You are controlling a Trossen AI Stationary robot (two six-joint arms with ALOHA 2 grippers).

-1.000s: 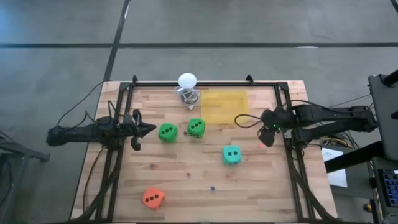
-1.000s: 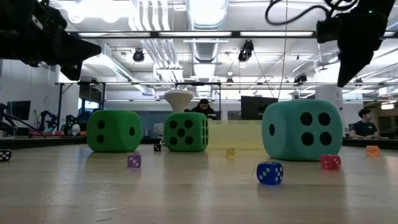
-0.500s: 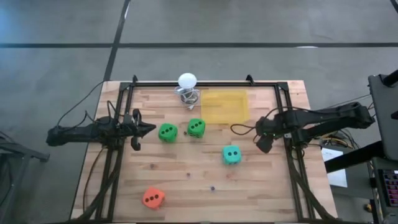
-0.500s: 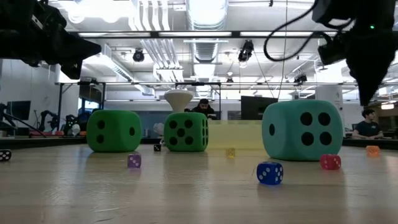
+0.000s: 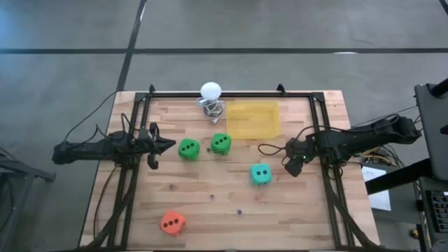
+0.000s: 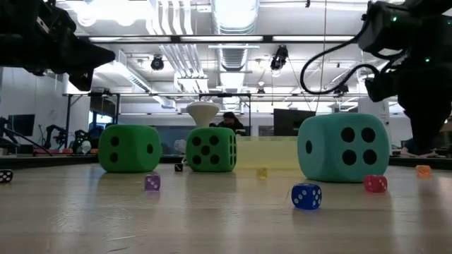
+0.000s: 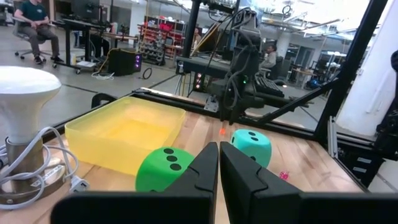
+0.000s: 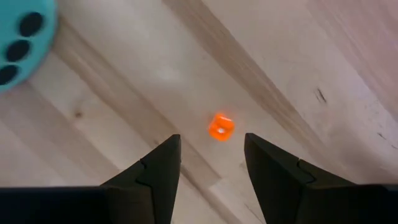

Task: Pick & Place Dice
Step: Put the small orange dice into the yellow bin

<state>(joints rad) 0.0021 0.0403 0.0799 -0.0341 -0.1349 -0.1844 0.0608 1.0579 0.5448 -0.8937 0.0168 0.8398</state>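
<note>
Two bright green dice (image 5: 187,148) (image 5: 221,143) rest on the wooden table at mid-left. A teal die (image 5: 261,173) sits right of centre, and an orange-red die (image 5: 172,222) lies near the front edge. My right gripper (image 5: 291,168) points down just right of the teal die, open and empty. In the right wrist view (image 8: 211,146) a tiny orange die (image 8: 220,127) lies on the table below the gap between its fingers, with the teal die (image 8: 22,31) off to one side. My left gripper (image 5: 165,145) waits level at the left, shut, near the green dice (image 7: 163,168).
A yellow tray (image 5: 253,119) and a white bulb on a wire stand (image 5: 211,92) sit at the far edge. Tiny dice lie scattered on the wood: purple (image 6: 152,183), blue (image 6: 306,196), red (image 6: 375,183). A black frame (image 5: 323,133) borders the table.
My right gripper has come down toward the table and shifted a little toward the near edge and the teal die, rolling its wrist as it went. The dice have stayed where they were.
</note>
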